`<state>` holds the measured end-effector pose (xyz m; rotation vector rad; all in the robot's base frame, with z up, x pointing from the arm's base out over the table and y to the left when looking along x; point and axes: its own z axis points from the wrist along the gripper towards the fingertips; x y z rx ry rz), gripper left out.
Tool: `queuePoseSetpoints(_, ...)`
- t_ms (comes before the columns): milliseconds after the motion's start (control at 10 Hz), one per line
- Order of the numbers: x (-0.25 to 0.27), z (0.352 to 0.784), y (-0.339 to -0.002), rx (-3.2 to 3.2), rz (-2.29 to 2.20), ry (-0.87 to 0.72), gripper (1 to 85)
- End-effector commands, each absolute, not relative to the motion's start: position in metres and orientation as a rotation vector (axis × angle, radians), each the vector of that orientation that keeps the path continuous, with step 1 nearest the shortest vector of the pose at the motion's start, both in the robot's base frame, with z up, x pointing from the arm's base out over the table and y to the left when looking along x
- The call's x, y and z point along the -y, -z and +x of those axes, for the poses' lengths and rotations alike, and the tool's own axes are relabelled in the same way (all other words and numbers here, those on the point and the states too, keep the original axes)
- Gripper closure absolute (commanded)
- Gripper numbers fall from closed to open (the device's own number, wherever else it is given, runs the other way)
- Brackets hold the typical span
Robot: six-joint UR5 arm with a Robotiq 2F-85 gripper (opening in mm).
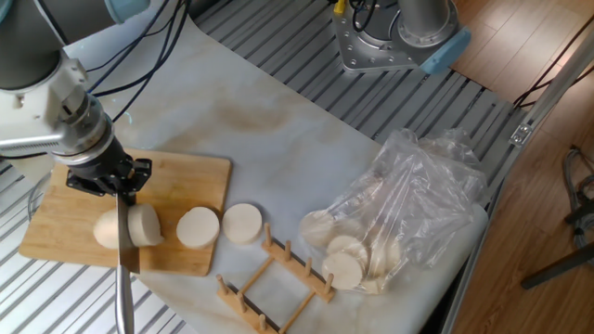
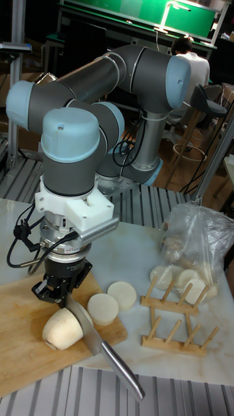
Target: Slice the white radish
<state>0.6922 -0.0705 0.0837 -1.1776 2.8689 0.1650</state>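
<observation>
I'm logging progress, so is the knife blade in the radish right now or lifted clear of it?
In it. The knife blade sits down in the radish, which lies on the cutting board.

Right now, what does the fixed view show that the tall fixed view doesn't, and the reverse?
Only the fixed view shows the whole cutting board.

Only the tall fixed view shows the full arm, a seated person and a green board behind.

Both show the gripper holding the knife at the white radish, two cut slices, the wooden rack and the plastic bag.
</observation>
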Motion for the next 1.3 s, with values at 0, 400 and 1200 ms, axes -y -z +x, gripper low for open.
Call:
queuePoseSetpoints(0,0.065,0.691,-0.078,-2.868,-1.162,-0.186,84.3)
queuePoseSetpoints(400,0.077,0.680,-0.067,-2.930,-1.151,-0.125,83.7)
queuePoseSetpoints(1200,0.100,0.674,-0.080,-2.960,-1.157,-0.145,68.0)
